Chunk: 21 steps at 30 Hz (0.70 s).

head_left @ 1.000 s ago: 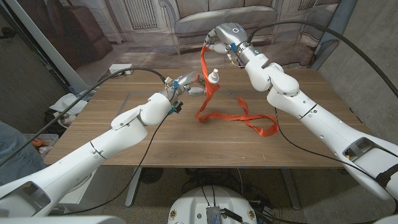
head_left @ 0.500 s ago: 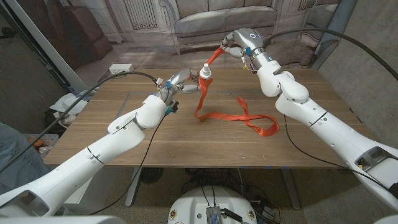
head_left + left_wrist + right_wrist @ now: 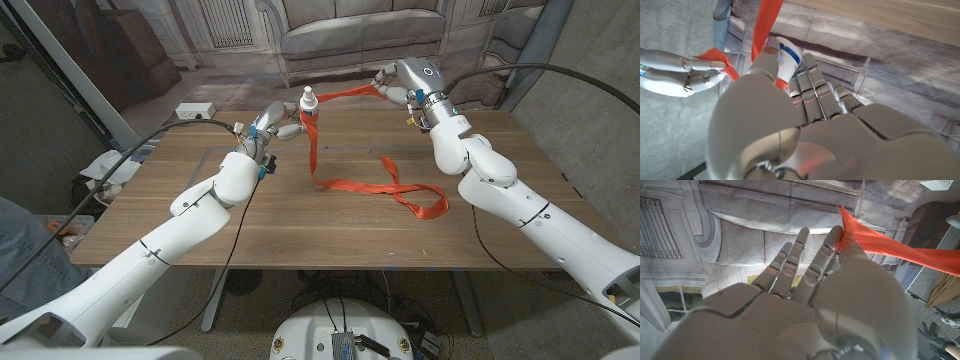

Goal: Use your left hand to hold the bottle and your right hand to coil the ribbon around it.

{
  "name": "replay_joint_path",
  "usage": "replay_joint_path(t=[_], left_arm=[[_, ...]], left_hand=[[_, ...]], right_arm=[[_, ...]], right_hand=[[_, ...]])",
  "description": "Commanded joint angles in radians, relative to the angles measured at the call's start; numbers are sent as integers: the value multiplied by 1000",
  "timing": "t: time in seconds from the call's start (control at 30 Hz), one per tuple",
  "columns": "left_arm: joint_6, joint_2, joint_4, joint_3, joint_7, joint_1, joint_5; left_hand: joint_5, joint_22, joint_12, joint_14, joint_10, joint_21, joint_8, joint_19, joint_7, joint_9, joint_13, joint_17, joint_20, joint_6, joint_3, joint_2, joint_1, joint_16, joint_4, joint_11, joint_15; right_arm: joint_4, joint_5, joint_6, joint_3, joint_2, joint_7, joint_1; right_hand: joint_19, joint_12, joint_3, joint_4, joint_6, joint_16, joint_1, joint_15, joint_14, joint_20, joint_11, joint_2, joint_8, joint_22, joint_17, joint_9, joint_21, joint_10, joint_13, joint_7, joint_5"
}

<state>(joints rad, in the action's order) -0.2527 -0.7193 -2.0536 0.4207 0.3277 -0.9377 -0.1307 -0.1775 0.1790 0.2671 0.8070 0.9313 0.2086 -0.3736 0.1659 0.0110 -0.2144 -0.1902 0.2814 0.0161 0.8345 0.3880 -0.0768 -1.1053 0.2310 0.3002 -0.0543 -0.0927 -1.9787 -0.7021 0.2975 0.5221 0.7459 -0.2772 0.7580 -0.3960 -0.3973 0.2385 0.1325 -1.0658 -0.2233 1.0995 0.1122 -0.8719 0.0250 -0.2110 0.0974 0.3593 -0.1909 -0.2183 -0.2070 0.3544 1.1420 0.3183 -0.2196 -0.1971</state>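
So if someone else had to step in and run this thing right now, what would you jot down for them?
Left robot hand: grips the small white plastic bottle, held up above the far edge of the wooden table.
Right robot hand: pinches one end of the long orange fabric ribbon, pulled taut across to the bottle.
Ribbon: from the bottle it drops to the table and trails in loose loops towards the right.
Done: both things are in hand and the ribbon reaches the bottle. How far it goes around the bottle cannot be told.
Left: carry the ribbon around the bottle, probably several turns, until the slack is used.
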Motion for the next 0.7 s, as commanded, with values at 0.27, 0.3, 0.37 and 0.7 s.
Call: replay_joint_path(t=[0.27, 0.3, 0.37, 0.7], left_arm=[[59, 24, 23, -46, 74, -31, 67], [60, 25, 23, -48, 79, -32, 69], [52, 32, 20, -52, 89, -33, 72], [-124, 61, 17, -30, 93, 40, 71]], left_hand=[[-6, 4, 159, 8, 107, 2, -52, 4, -27, -70, -448, 4, 0, 141, 162, -20, -9, 7, -163, -108, -51], [-6, 4, 159, 8, 107, 2, -52, 4, -27, -70, -448, 4, 0, 140, 162, -21, -9, 6, -164, -109, -50], [-6, 4, 160, 8, 108, 2, -52, 5, -27, -70, -448, 4, 0, 140, 162, -21, -9, 6, -164, -109, -50], [-6, 4, 159, 10, 107, 2, -54, 4, -26, -70, -449, 5, 3, 136, 164, -22, -10, 6, -163, -101, -40]], right_arm=[[-52, 74, 62, -55, 37, -59, 141], [-56, 77, 64, -57, 41, -62, 148], [-70, 82, 62, -63, 49, -70, 165], [-172, 83, 14, -80, 96, -94, 251]], right_hand=[[-6, -7, 4, 4, -12, 6, -2, 103, -8, -4, 1, 6, 7, 0, 0, -2, -2, 8, 8, -1, -5], [-6, -7, 4, 4, -12, 6, -2, 103, -8, -4, 1, 6, 6, 0, 0, -2, -2, 8, 8, -1, -5], [-6, -7, 4, 4, -12, 6, -2, 103, -8, -4, 1, 7, 6, 0, 0, -2, -2, 8, 8, -1, -5], [-8, -7, 4, 4, -12, 7, -2, 103, -9, -9, 1, 5, 6, 0, 1, -1, -3, 9, 10, -1, -6]])
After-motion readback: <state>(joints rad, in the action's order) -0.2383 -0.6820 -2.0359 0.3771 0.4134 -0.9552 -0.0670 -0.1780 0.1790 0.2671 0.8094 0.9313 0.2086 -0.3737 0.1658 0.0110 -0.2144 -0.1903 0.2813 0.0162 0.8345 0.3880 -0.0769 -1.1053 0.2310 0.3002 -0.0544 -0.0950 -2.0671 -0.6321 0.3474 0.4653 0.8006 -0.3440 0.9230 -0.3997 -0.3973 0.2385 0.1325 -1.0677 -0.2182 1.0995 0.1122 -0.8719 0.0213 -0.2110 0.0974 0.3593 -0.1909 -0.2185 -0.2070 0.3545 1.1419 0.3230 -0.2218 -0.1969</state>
